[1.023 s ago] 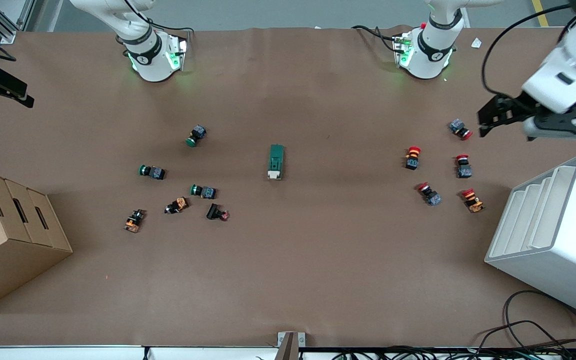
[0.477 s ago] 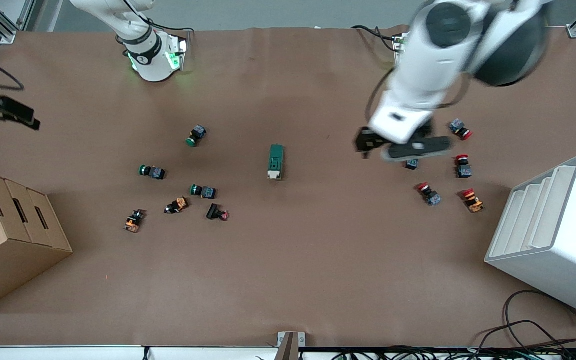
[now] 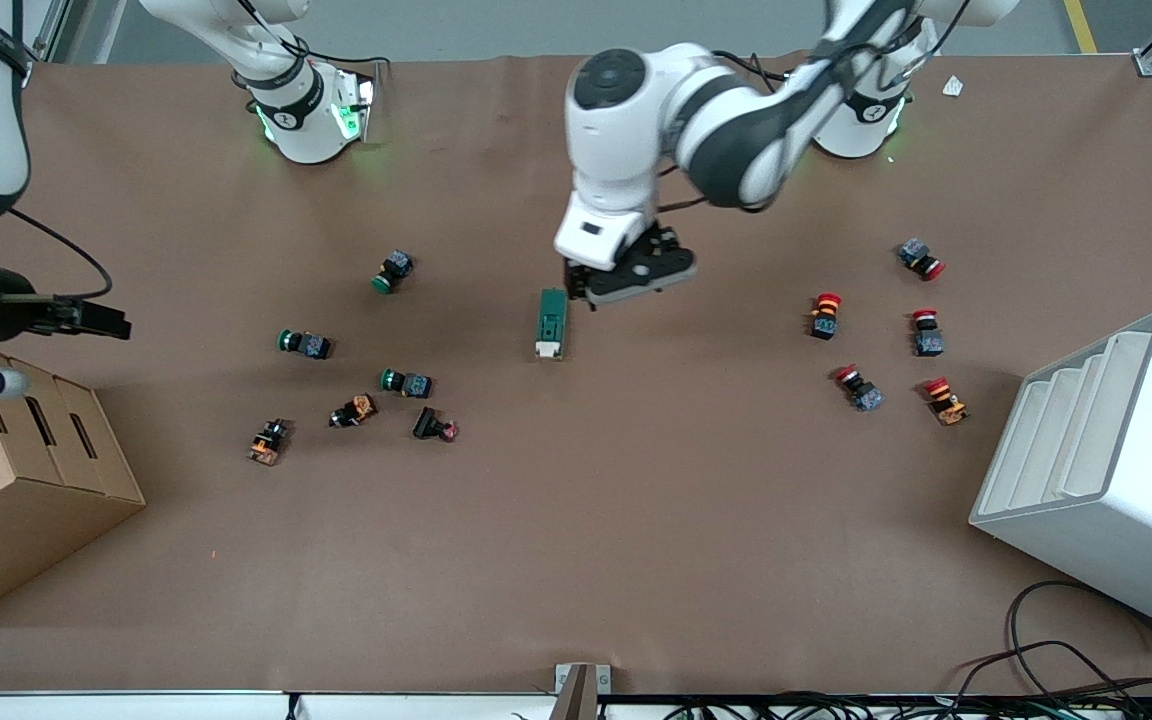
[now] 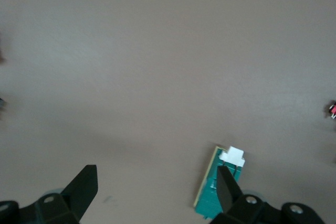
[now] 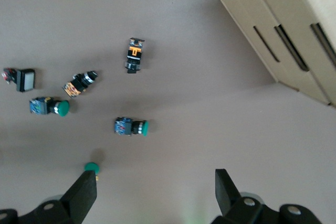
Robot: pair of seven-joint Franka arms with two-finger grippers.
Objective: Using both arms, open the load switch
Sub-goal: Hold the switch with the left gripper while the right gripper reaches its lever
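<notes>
The load switch, a dark green oblong block with a white piece at the end nearer the front camera, lies flat in the middle of the table. My left gripper hangs open just beside the switch's end nearer the robot bases, on the left arm's side. In the left wrist view the load switch sits by one finger of the left gripper, not between the fingers. My right gripper is open and holds nothing, up over the table toward the right arm's end, nearer the robot bases than the cardboard box.
Green-capped and orange push buttons are scattered toward the right arm's end, red-capped ones toward the left arm's end. A cardboard box and a white rack stand at the two ends. Cables trail by the front edge.
The left arm has swung from the left arm's end of the table to the load switch. The right gripper has shifted slightly inward over the table.
</notes>
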